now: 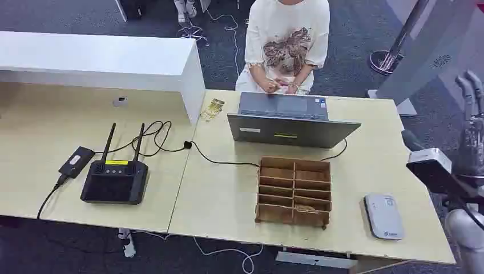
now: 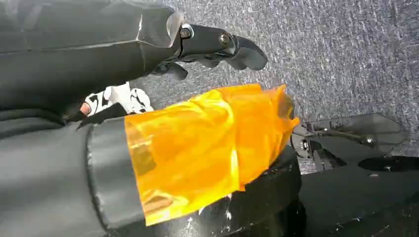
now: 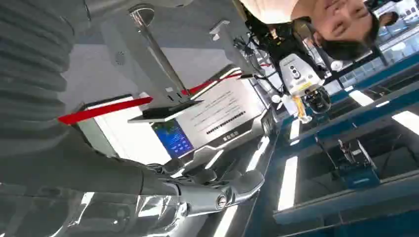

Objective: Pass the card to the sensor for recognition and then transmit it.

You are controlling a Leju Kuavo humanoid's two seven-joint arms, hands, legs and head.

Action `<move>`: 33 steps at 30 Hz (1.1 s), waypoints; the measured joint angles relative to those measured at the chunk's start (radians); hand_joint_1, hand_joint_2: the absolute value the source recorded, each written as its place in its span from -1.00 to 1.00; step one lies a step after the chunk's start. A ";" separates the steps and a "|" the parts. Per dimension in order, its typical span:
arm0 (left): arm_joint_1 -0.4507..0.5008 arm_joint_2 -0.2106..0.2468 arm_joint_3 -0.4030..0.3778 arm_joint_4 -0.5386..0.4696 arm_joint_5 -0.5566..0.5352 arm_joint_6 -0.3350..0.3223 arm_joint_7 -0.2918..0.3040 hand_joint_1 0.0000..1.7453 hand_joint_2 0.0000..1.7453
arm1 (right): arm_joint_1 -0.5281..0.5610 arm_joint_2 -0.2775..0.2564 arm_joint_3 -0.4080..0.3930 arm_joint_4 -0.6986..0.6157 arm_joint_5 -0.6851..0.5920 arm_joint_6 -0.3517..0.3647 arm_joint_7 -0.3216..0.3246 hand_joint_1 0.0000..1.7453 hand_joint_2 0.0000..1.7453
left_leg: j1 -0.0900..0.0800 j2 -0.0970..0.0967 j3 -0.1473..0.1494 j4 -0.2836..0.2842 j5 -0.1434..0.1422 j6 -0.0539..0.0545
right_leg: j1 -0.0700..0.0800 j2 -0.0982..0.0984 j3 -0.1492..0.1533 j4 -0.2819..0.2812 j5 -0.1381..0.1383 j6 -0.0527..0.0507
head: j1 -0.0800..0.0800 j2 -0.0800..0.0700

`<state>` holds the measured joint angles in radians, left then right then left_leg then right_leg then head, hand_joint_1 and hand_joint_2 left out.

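Head view shows the right hand [image 1: 471, 123] raised, fingers spread and empty, beyond the table's right edge (nearer arm), with the white sensor [image 1: 384, 216] low to its left; no card discernible.

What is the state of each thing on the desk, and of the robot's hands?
Laptop: open, a person sitting behind it.
Wooden organizer: upright on the desk, something small in a lower compartment.
Card sensor: flat on the desk, nothing on it.
Router: antennas up, cable plugged in.
Right hand: raised, fingers apart, holding nothing.
Left hand: hanging over the carpet, holding nothing.
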<state>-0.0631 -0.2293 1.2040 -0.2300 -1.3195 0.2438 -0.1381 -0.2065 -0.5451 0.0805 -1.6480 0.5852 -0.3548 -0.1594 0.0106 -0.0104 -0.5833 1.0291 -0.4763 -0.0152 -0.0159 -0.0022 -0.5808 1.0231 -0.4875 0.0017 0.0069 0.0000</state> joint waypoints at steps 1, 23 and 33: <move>0.000 0.000 -0.001 0.000 0.000 0.000 0.000 -1.00 -1.00 | 0.000 0.000 -0.003 0.000 0.000 0.000 0.000 -1.00 1.00 | 0.000 0.000 0.000 0.000 0.000 0.000 | 0.000 0.000 0.000 0.000 0.000 0.000 | 0.000 0.000; -0.002 0.000 -0.010 0.000 0.021 0.005 -0.004 -1.00 -1.00 | -0.062 0.021 0.019 0.022 -0.216 0.212 -0.031 -1.00 1.00 | 0.000 0.000 -0.001 0.000 0.000 0.000 | 0.000 0.000 0.000 0.000 0.000 0.000 | 0.000 0.000; -0.003 0.002 -0.006 0.000 0.042 0.019 -0.011 -1.00 -1.00 | -0.143 0.068 0.080 0.100 -0.636 0.444 -0.048 -1.00 1.00 | 0.000 -0.001 -0.001 0.000 0.001 0.000 | 0.000 -0.002 0.000 0.000 0.000 0.000 | 0.000 0.000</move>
<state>-0.0659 -0.2274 1.1982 -0.2300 -1.2772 0.2628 -0.1495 -0.3496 -0.4769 0.1609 -1.5477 -0.0503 0.0889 -0.2071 0.0106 -0.0112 -0.5845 1.0288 -0.4756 -0.0155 -0.0159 -0.0039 -0.5805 1.0235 -0.4876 0.0018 0.0069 0.0000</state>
